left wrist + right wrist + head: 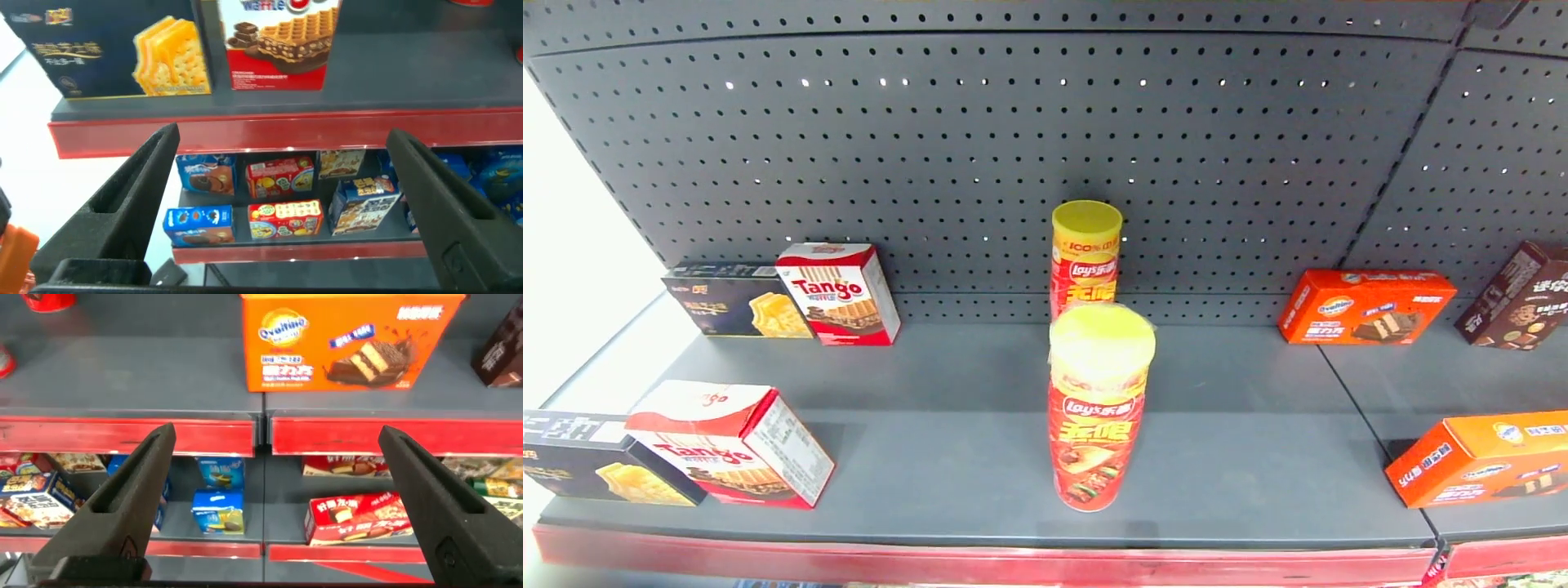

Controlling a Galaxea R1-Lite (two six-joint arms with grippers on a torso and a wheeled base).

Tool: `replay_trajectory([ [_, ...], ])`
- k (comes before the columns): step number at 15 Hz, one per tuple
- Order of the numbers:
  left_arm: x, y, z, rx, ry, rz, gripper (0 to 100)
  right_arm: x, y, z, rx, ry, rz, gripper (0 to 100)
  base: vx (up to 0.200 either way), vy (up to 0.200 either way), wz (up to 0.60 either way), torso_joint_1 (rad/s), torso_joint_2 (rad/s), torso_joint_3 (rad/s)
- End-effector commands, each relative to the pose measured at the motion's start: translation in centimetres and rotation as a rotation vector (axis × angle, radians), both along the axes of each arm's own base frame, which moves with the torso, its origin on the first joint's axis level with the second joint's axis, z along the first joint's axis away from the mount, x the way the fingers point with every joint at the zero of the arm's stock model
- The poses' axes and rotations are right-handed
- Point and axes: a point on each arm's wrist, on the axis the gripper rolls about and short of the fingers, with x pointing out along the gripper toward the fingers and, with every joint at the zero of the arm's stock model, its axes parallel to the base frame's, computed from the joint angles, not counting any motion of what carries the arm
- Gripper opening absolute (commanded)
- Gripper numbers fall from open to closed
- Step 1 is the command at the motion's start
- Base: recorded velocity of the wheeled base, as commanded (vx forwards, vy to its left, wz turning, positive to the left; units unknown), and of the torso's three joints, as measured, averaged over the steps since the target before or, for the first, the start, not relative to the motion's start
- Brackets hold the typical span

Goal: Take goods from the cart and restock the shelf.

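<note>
On the matte shelf [931,425], a cylindrical can [1097,408] stands.

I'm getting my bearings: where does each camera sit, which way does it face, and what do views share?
Head view: on the head, looking forward and down at the grey shelf and two chip cans.
Left wrist view: on the left wrist, facing the shelf's red front edge through the open left gripper.
Right wrist view: on the right wrist, facing that edge through the open right gripper.
Shared: Tango box in head and left wrist; orange box in head and right wrist.
</note>
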Motion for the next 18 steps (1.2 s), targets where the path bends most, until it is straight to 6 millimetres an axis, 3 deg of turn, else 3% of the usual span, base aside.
replay_trajectory([
  [1, 0.01, 0.00, 0.01, 0.000, 0.001, -0.001, 100, 0.02, 0.00, 0.01, 0.000, 0.003, 0.000, 100, 0.000, 0.000, 0.00, 0.000, 0.00, 0.000],
  [18, 0.02, -0.01, -0.03, 0.006, 0.002, -0.005, 100, 0.02, 0.00, 0.01, 0.000, 0.003, 0.000, 100, 0.000, 0.000, 0.00, 0.000, 0.00, 0.000],
])
